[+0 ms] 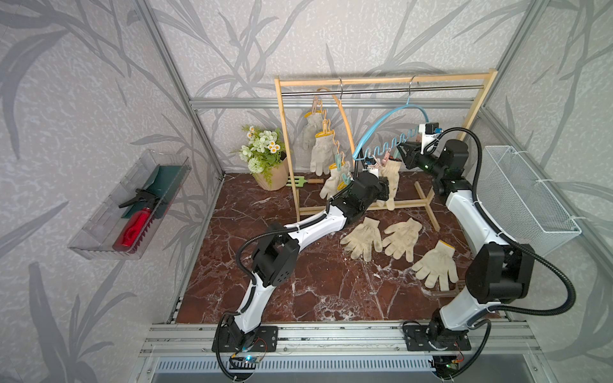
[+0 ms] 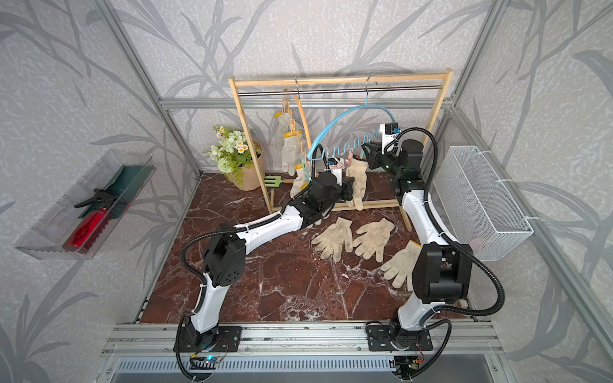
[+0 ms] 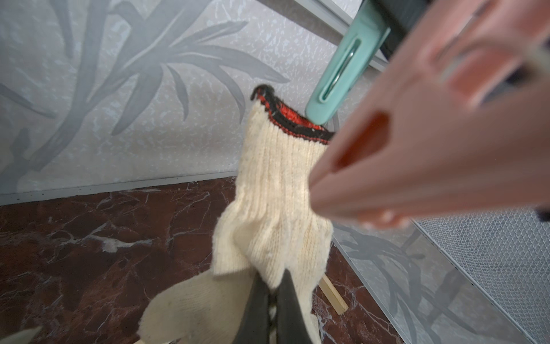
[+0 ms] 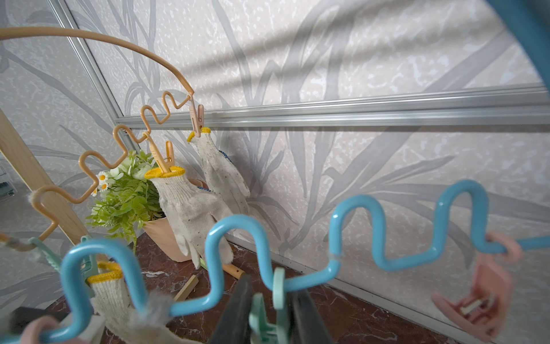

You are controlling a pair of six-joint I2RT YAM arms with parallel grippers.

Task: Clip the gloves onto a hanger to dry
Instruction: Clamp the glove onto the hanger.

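The table (image 1: 298, 272) is dark red marble with white veins. An aluminium frame and walls papered in grey leaves box it in. A clear tray (image 1: 96, 232) on the left wall holds a red spray bottle (image 1: 132, 228), and a white mesh basket (image 1: 524, 199) hangs on the right wall. A wooden rack (image 1: 286, 139) stands at the far side, with a flower pot (image 1: 275, 179) and a garden fork (image 1: 300, 181) by its left post. Two hangers hang from its rod, a tan hanger (image 4: 59, 29) on the left and a blue hanger (image 4: 238, 222) on the right. Four hung gloves (image 1: 323, 152) with yellow cuffs are clipped along the tan one. Three loose gloves (image 1: 401, 237) lie flat on the table, near of the rack and towards the right.

The left claw (image 3: 272, 286) is closed tight on a glove (image 3: 276, 193), pinching it low on the cloth. The black-and-red cuff stands up above the claw and the fingers dangle below. This glove hangs under the blue hanger's middle.

The right claw (image 4: 269, 297) is right of the cuff and higher, at the hanger's wavy bar. It is nearly closed around a green clip (image 3: 336, 74) that hangs from that bar. The clip's tip meets the cuff's rim, but whether it bites the cloth cannot be told. A pink clip (image 3: 431, 134) hangs just beside the cuff and is blurred.
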